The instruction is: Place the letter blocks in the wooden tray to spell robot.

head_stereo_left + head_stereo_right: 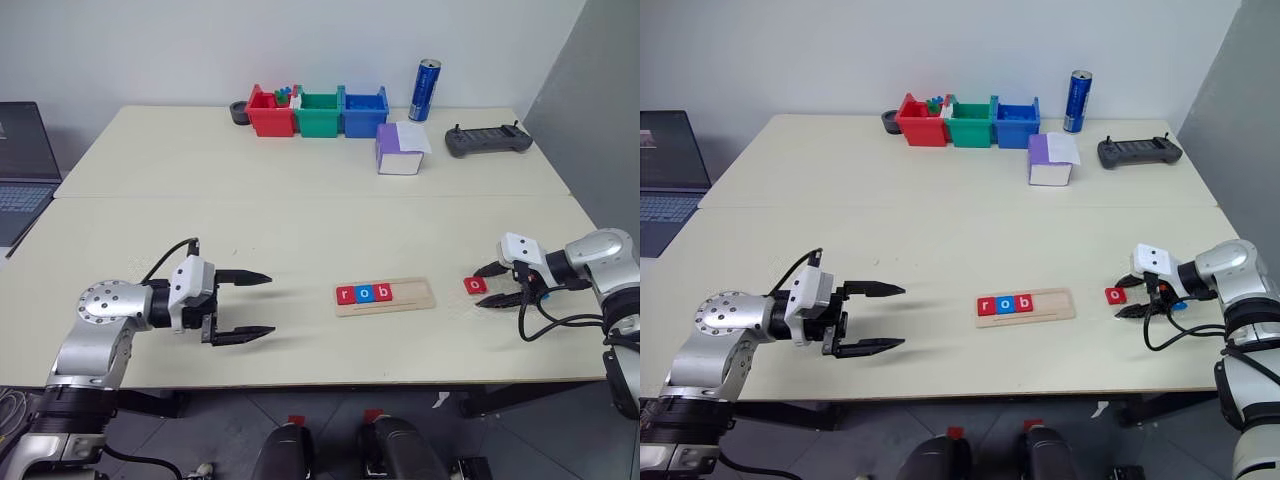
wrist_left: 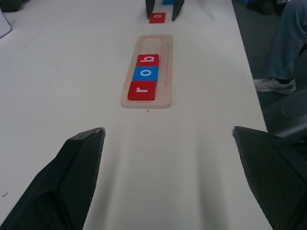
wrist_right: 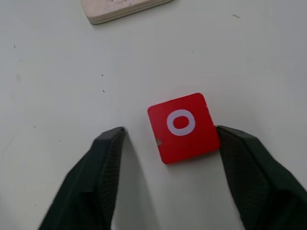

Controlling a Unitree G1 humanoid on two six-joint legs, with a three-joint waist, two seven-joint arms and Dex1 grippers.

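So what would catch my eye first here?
Probably the wooden tray at the table's middle, where three tiles already spell "rob". To its right, the right claw straddles a red o tile lying flat on the table, while the left claw hangs wide open to the tray's left.

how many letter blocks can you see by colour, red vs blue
red letter blocks: 3, the r and b in the wooden tray, plus an o on the table between the right gripper's fingers
blue letter blocks: 2, the o in the tray between r and b, plus one on the table partly hidden by the right gripper
total: 5
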